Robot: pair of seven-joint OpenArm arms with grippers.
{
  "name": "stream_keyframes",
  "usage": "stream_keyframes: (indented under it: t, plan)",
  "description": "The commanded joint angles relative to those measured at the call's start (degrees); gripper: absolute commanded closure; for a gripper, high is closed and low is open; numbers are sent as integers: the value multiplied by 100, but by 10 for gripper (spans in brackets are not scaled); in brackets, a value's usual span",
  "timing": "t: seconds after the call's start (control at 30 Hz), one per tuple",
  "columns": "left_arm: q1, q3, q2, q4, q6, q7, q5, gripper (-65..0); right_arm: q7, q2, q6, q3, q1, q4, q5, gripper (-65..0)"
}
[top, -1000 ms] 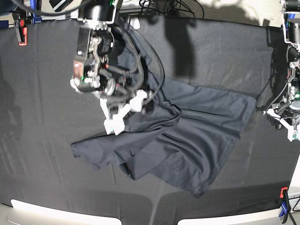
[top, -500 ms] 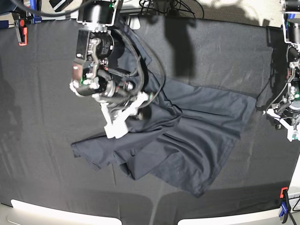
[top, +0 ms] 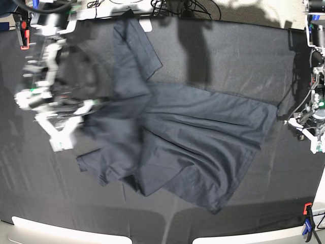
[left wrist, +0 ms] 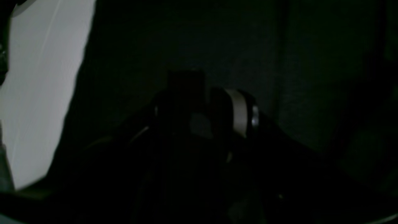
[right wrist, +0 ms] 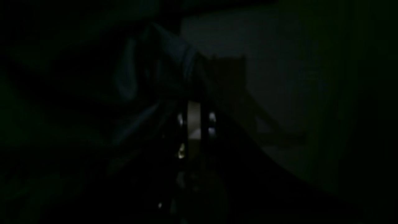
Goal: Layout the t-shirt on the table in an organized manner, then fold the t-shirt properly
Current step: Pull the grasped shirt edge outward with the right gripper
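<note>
The dark t-shirt (top: 203, 147) lies crumpled across the middle of the black-clothed table (top: 233, 56), one sleeve stretching toward the back edge. My right gripper (top: 75, 122), blurred at the view's left, is shut on a bunch of the shirt's left side, which is drawn out toward it. In the dim right wrist view, folds of the t-shirt (right wrist: 174, 62) rise from the closed right gripper (right wrist: 194, 121). My left gripper (top: 309, 134) hangs open near the table's right edge, apart from the shirt. The left wrist view is nearly black and shows one of the fingers (left wrist: 239, 115) over dark cloth.
A red clamp (top: 23, 33) grips the back left corner. A red and blue clamp (top: 307, 223) holds the front right corner. Pale table edges (top: 61, 231) run along the front. Cables (top: 177, 7) lie behind the back edge. A pale surface (left wrist: 40, 93) shows left in the left wrist view.
My right gripper closed on the shirt and swung left, dragging the fabric with it and uncovering the sleeve at the back. The left arm has stayed still.
</note>
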Motion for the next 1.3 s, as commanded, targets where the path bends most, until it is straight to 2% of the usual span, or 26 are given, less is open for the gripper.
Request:
stream_keyframes:
  t: [0.0,0.1,0.17,0.47,0.77,0.83,0.9,1.07,1.13,1.2,1.27]
  plan:
    - [-122,-44,-109,96,22,-138,13,-235,168,179,-9,94,101,-20,4,0]
    - [-122,-44,-109,96,22,-98,13,-235,391,439,-9,160,105,-358,-17,0]
    - [-120,-44,-109,96,22,-98,13,-235,619,586,-35,157,111,-566,-251,0]
    - [-109,-44,-109,96,20,-101,13,-235,667,1207,-693,157,138,-1067,-1331,0]
    - [-111,-44,-109,96,9,-101,11,-235,756,1447,-1434,157,208,-1261,-2157,0]
    - [-111,-44,-111,96,-282,-74,11,-235,732,1495,-1449,157,271,-1261,-2020,0]
    - [-111,-44,-111,96,-754,17,-44,-235,619,1537,-1447,157,332,-1261,-1746,0]
    - [-125,-44,-109,96,-1744,304,-640,-236,354,1615,-1443,160,442,-1261,-1207,-174]
    - [-127,-44,-109,96,-1897,332,-892,-237,321,1611,-1440,157,494,-1261,-1187,-182]
    - [-125,-44,-101,96,-1908,369,-953,-237,323,1613,-1440,157,544,-1261,-1187,-182]
    - [-125,-44,-39,94,-1908,726,-962,-237,326,1613,-1443,157,586,-1261,-1178,-182]
